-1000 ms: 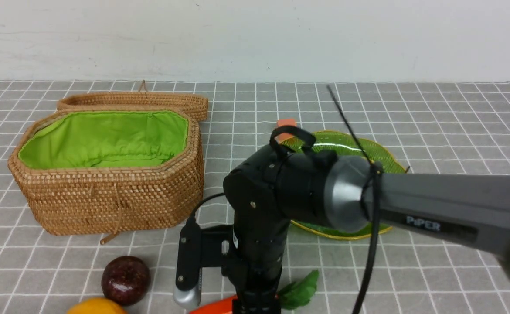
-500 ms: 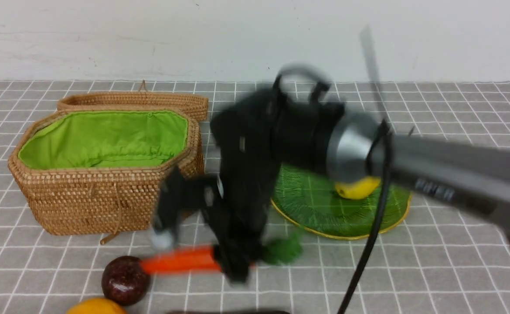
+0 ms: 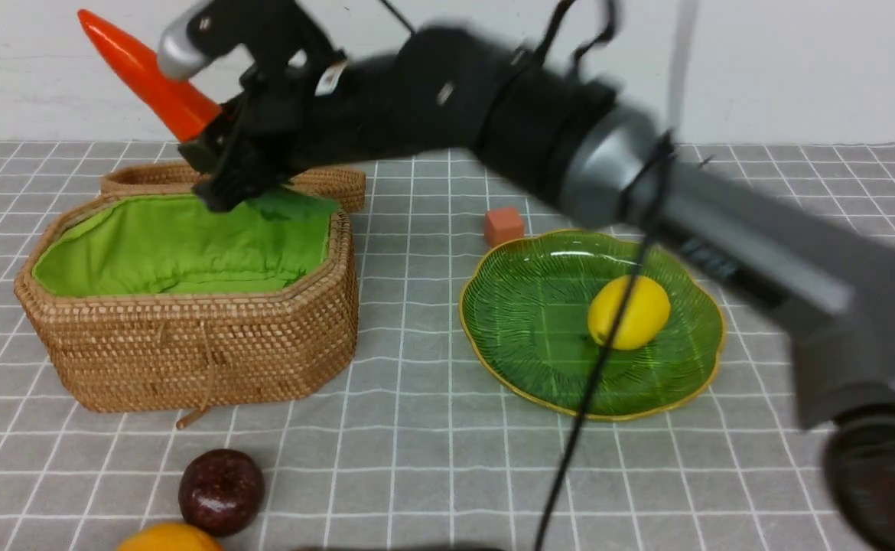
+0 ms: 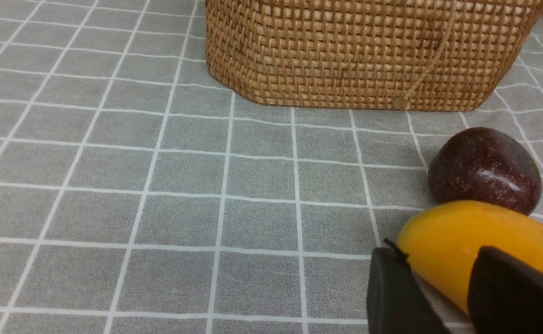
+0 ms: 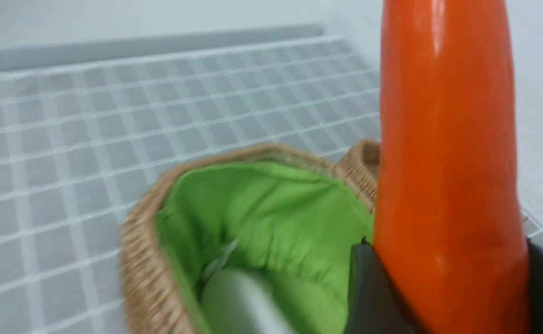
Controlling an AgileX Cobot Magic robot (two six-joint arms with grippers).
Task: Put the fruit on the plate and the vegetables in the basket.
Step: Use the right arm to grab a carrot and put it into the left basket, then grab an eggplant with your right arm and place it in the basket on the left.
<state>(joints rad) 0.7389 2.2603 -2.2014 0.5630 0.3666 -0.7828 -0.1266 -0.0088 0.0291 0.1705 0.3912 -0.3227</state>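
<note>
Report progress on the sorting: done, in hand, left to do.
Done: the lemon lies on the plate; a pale shape, maybe the radish, lies in the basket. In hand: the right gripper holds the carrot above the basket. To do: the maroon fruit and the mango on the table, the left gripper at the mango. No eggplant in view.

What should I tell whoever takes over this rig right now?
Right gripper: shut on the carrot, held above the basket.
Left gripper: low beside the mango; grip unclear.
Done: lemon on the plate.
Left: drop carrot in; plate the mango and maroon fruit. Eggplant not in view; a blurred pale shape lies in the basket.
</note>
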